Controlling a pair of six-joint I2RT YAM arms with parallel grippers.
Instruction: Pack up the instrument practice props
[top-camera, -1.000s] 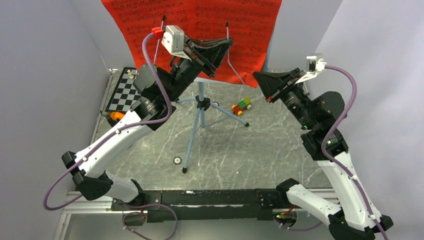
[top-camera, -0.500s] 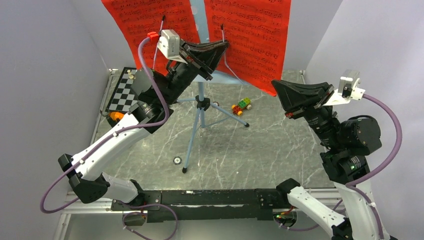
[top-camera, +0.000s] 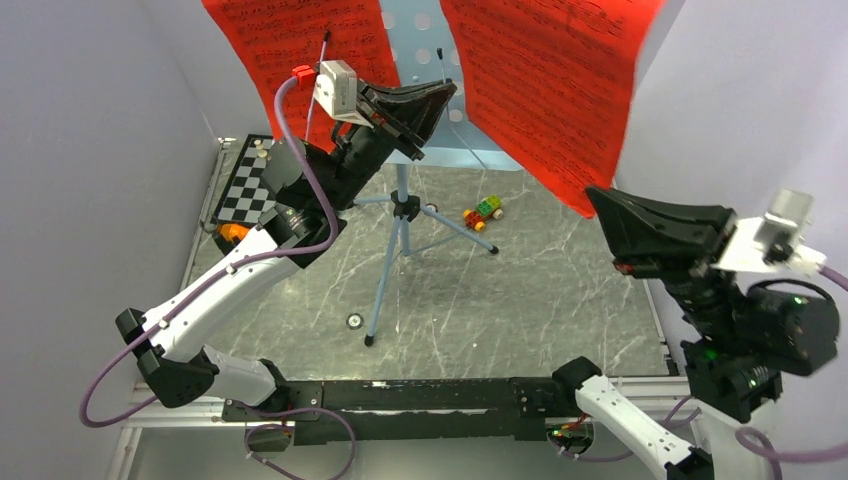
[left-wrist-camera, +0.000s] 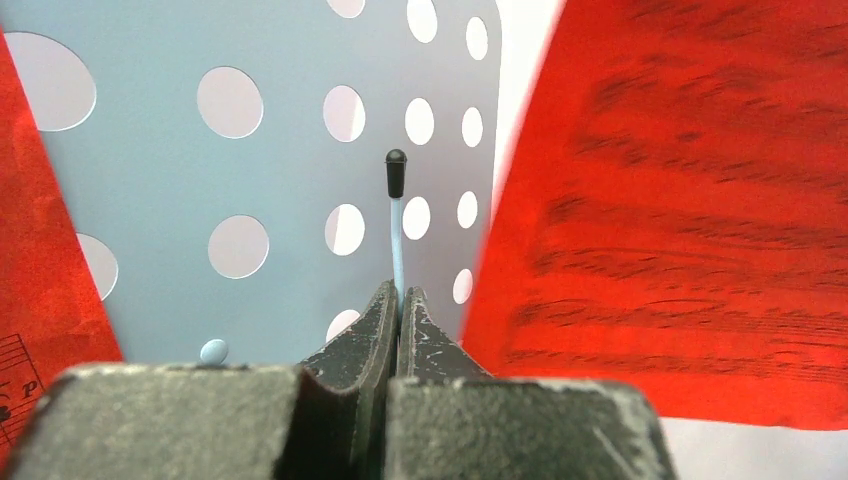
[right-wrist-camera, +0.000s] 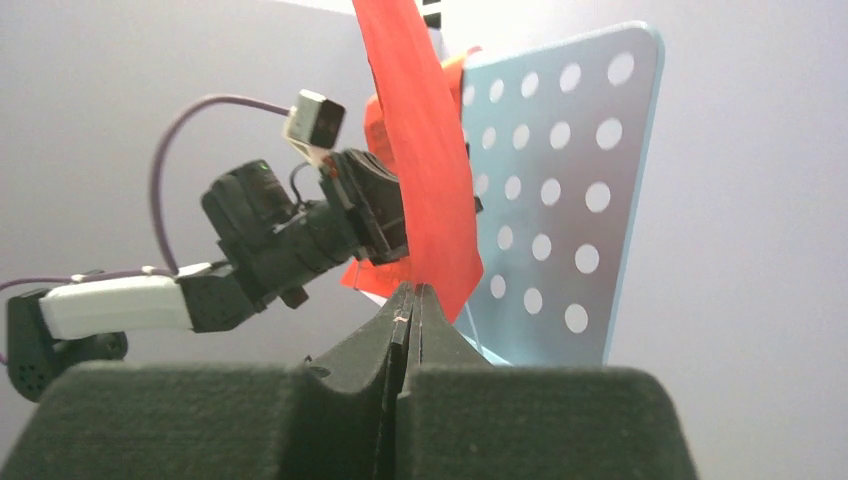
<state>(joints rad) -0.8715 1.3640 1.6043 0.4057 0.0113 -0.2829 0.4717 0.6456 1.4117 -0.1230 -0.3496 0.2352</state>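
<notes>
- Progress, judged from the top view, is at an early stage, and nothing is seen packed away. The music stand (top-camera: 413, 25) is standing unfolded on its tripod on the table (top-camera: 500, 300). The left red page (top-camera: 290, 40) is lying against the left half of the stand. The right red page (top-camera: 550, 90) is hanging to the right of the stand, with its lower corner at the right gripper (top-camera: 594, 195). The left gripper (top-camera: 445, 92) is placed in front of the stand's desk. The microphone (top-camera: 232, 232) is seen left of the stand's legs, partly hidden by the left arm and beside the chessboard (top-camera: 245, 185). The toy car (top-camera: 484, 212) lies right of the legs.
- In the left wrist view, the left gripper is clenched on the stand's thin retainer wire (left-wrist-camera: 397, 215), so the right half of the desk is uncovered.
- In the right wrist view, the right gripper is pinched tight on the lower edge of the right red page, which is held apart from the stand. It is judged that putting this page away, removing the left red page, and packing the music stand and the microphone are all left to do.
</notes>
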